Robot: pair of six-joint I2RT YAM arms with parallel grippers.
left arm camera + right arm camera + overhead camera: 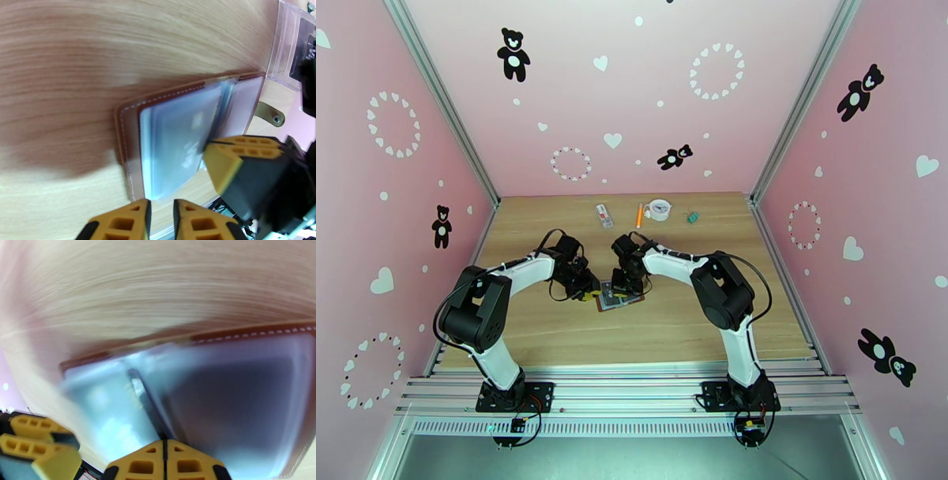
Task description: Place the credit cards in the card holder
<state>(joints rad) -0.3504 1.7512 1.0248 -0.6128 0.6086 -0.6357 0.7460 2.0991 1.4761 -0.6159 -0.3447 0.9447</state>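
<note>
The brown card holder (126,130) lies open on the wooden table, its grey-blue see-through pockets (177,146) facing up; it also appears in the right wrist view (245,334) and at mid-table from above (616,304). My right gripper (164,461) is shut on a thin dark credit card (148,405), seen edge-on, with its far end inside a pocket. From the left wrist, the right gripper's fingers (237,158) hang over the holder's right half. My left gripper (161,221) is pinched to a narrow gap at the holder's near edge. More dark cards (302,43) sit in a clear pouch.
Along the back of the table lie a white-and-red packet (604,214), an orange pen (639,215), a small white round clock (660,208) and a small green thing (693,215). The clear pouch (284,51) lies just past the holder. Pink walls stand on three sides.
</note>
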